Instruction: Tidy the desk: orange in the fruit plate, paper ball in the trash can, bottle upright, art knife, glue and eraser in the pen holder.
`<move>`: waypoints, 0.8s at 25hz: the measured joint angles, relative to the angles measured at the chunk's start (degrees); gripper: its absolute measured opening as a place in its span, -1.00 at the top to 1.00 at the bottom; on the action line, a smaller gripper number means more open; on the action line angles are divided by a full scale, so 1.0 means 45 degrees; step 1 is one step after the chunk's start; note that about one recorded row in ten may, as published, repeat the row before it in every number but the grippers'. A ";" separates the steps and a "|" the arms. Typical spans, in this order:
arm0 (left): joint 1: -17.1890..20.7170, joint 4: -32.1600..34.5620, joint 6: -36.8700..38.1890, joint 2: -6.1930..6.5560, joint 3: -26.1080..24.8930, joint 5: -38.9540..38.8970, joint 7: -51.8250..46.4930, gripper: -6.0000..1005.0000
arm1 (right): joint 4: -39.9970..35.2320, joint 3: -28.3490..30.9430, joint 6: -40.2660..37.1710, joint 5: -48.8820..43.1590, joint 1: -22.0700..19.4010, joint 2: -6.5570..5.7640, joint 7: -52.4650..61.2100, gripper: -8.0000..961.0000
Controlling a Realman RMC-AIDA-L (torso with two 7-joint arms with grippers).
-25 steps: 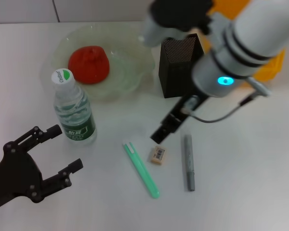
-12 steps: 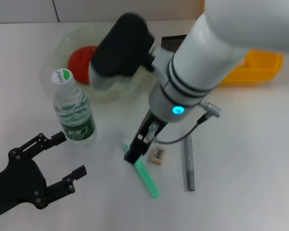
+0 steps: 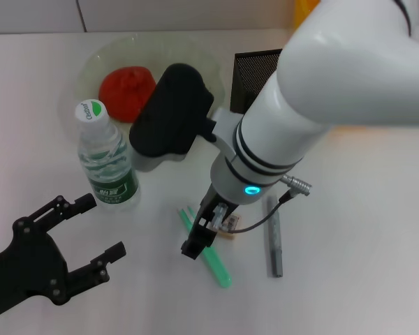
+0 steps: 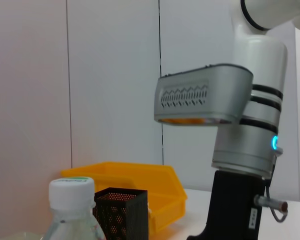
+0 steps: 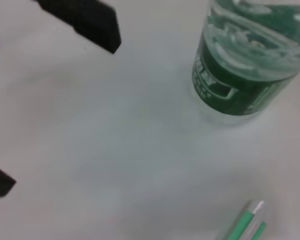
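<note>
My right jaws [image 3: 197,241] hang low over the slim green-and-white art knife [image 3: 211,255] on the white worktop [image 3: 349,230], the beige eraser [image 3: 230,226] just beside; I cannot tell their opening. The grey glue stick [image 3: 274,236] lies near. Those three, I judge, remain. Farther off, the clear green-labelled bottle [image 3: 106,159] stands upright and the red-orange orange [image 3: 123,84] sits in the pale-green glass plate [image 3: 98,59]. My left jaws [image 3: 91,227], spread wide, hover idle.

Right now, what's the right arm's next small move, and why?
Probably lower the right pincer onto the art knife: it hangs over the knife's far end, the eraser beside it, both lying outside the pen holder. Left pincer is parked open near the bottle.
</note>
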 joint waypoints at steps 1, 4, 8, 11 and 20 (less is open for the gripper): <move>-0.0013 -0.0010 0.0000 -0.0004 0.0000 0.0000 0.0001 -0.59 | 0.0065 -0.0143 0.0126 0.0006 -0.0004 0.0001 0.0000 -0.69; -0.0062 -0.0089 0.0000 -0.0008 0.0000 0.0000 0.0003 -0.59 | 0.0282 -0.0263 0.0346 0.0119 -0.0007 0.0000 0.0076 -0.68; -0.0090 -0.0158 -0.0001 -0.0013 0.0000 -0.0002 0.0007 -0.59 | 0.0444 -0.0428 0.0664 0.0235 -0.0006 0.0000 0.0091 -0.69; -0.0104 -0.0158 -0.0001 -0.0016 0.0000 -0.0004 0.0011 -0.59 | 0.0494 -0.0565 0.0885 0.0238 0.0000 -0.0001 0.0089 -0.69; -0.0163 -0.0155 -0.0001 -0.0018 0.0001 -0.0004 0.0032 -0.59 | 0.0683 -0.0795 0.1001 0.0252 0.0125 0.0000 0.0094 -0.66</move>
